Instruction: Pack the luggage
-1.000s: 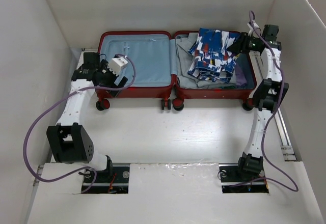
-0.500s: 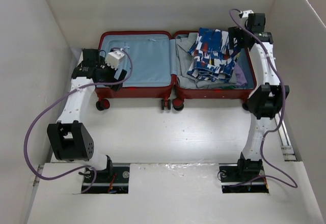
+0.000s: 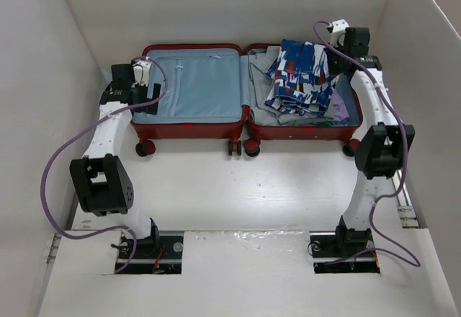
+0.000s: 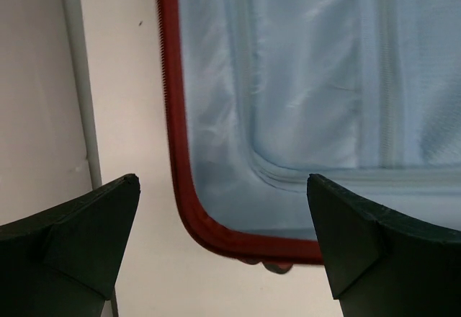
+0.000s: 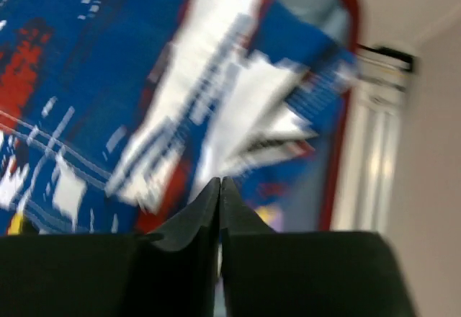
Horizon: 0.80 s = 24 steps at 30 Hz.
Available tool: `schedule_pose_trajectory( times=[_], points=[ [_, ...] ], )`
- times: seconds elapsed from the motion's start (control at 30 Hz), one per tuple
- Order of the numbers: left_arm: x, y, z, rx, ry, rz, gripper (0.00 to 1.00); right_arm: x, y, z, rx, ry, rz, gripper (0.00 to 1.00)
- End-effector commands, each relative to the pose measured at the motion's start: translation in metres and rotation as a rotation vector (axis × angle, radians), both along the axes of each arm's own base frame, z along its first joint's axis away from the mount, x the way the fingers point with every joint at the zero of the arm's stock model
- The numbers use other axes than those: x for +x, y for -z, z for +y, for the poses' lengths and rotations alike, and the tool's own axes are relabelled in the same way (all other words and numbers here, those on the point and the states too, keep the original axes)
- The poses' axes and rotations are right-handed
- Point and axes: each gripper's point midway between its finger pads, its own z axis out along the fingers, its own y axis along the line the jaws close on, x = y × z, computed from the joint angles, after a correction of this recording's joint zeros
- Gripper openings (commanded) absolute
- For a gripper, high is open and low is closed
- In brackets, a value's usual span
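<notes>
The luggage (image 3: 191,90) lies open flat at the back of the table, a dark-red shell with pale blue lining. Its left half holds nothing. The right half holds folded blue, white and red patterned clothes (image 3: 299,76) on grey and purple cloth. My left gripper (image 3: 150,95) hangs open above the left half's near-left corner; the red rim (image 4: 180,187) curves between its fingers (image 4: 86,230). My right gripper (image 3: 344,56) is raised over the right half's far right corner, shut and holding nothing. In the right wrist view its tips (image 5: 220,184) meet above the blurred clothes (image 5: 108,79) and rim (image 5: 333,158).
White walls close in the table on the left, back and right. A metal rail (image 3: 400,187) runs along the right wall. Small dark-red wheels with black tyres (image 3: 144,148) stick out from the luggage's near side. Purple cables loop off both arms.
The right gripper rose and drew back from the clothes, then shut on nothing. The left arm swung left, from over the blue lining to the luggage's left edge.
</notes>
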Motion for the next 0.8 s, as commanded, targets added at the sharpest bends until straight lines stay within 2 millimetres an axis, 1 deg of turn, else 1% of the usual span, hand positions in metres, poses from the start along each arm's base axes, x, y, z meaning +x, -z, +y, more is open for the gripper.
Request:
schedule_pose_trajectory(
  times=[0.0, 0.03, 0.07, 0.1, 0.13, 0.17, 0.2, 0.23, 0.27, 0.3, 0.33, 0.37, 0.4, 0.43, 0.47, 0.5, 0.53, 0.57, 0.6, 0.63, 0.67, 0.7, 0.73, 0.77],
  points=[
    [0.019, -0.012, 0.025, 0.025, -0.153, -0.079, 1.00, 0.026, 0.048, 0.039, 0.122, -0.166, 0.060, 0.00],
    [0.025, -0.014, 0.023, 0.013, -0.140, -0.093, 1.00, 0.028, 0.061, 0.041, 0.138, -0.168, 0.089, 0.00],
    [0.028, -0.004, 0.021, 0.006, -0.131, -0.070, 1.00, 0.030, 0.085, 0.043, 0.148, -0.172, 0.140, 0.00],
    [0.033, -0.003, 0.021, 0.006, -0.131, -0.076, 1.00, 0.030, 0.093, 0.045, 0.155, -0.178, 0.155, 0.00],
    [0.037, -0.003, 0.025, 0.013, -0.155, -0.083, 1.00, 0.028, 0.094, 0.046, 0.161, -0.185, 0.165, 0.00],
    [0.040, 0.008, 0.029, 0.028, -0.173, -0.064, 1.00, 0.026, 0.099, 0.048, 0.168, -0.191, 0.178, 0.00],
    [0.041, 0.013, 0.034, 0.047, -0.193, -0.057, 1.00, 0.025, 0.087, 0.048, 0.165, -0.193, 0.151, 0.00],
    [0.045, 0.018, 0.045, 0.095, -0.233, -0.049, 1.00, 0.021, 0.073, 0.044, 0.149, -0.178, 0.117, 0.00],
    [0.048, 0.011, 0.050, 0.113, -0.256, -0.073, 1.00, 0.022, 0.073, 0.041, 0.140, -0.165, 0.116, 0.00],
    [0.050, 0.021, 0.059, 0.128, -0.280, -0.049, 1.00, 0.015, 0.055, 0.038, 0.128, -0.153, 0.089, 0.00],
    [0.056, 0.016, 0.068, 0.120, -0.306, -0.063, 1.00, 0.014, 0.042, 0.030, 0.117, -0.131, 0.065, 0.02],
    [0.057, 0.018, 0.071, 0.099, -0.308, -0.048, 1.00, 0.012, 0.030, 0.025, 0.098, -0.106, 0.042, 0.05],
    [0.060, 0.028, 0.074, 0.063, -0.321, -0.027, 1.00, 0.009, 0.022, 0.009, 0.088, -0.069, 0.029, 0.08],
    [0.060, 0.029, 0.085, 0.032, -0.337, -0.021, 1.00, 0.000, 0.005, 0.001, 0.079, -0.048, 0.007, 0.15],
    [0.066, 0.026, 0.080, -0.024, -0.304, -0.028, 1.00, -0.004, -0.001, -0.010, 0.062, -0.011, 0.004, 0.24],
    [0.064, 0.028, 0.081, -0.040, -0.299, -0.020, 1.00, -0.010, 0.000, -0.024, 0.063, 0.027, 0.015, 0.32],
    [0.065, 0.034, 0.079, -0.049, -0.290, -0.008, 1.00, -0.018, 0.000, -0.030, 0.059, 0.046, 0.038, 0.40],
    [0.065, 0.034, 0.078, -0.055, -0.284, -0.008, 0.99, -0.024, 0.009, -0.037, 0.065, 0.075, 0.068, 0.55],
    [0.063, 0.041, 0.074, -0.070, -0.270, 0.007, 0.96, -0.027, 0.012, -0.046, 0.049, 0.109, 0.082, 0.60],
    [0.064, 0.046, 0.072, -0.080, -0.260, 0.016, 0.93, -0.035, 0.029, -0.058, 0.054, 0.146, 0.130, 0.63],
    [0.062, 0.051, 0.068, -0.084, -0.236, 0.032, 0.88, -0.040, 0.033, -0.063, 0.056, 0.157, 0.141, 0.70],
    [0.063, 0.060, 0.064, -0.096, -0.211, 0.049, 0.78, -0.044, 0.041, -0.070, 0.062, 0.185, 0.160, 0.72],
    [0.061, 0.068, 0.064, -0.099, -0.211, 0.075, 0.73, -0.049, 0.048, -0.081, 0.065, 0.208, 0.177, 0.73],
    [0.062, 0.080, 0.064, -0.101, -0.213, 0.106, 0.70, -0.053, 0.064, -0.086, 0.076, 0.226, 0.214, 0.73]
  ],
)
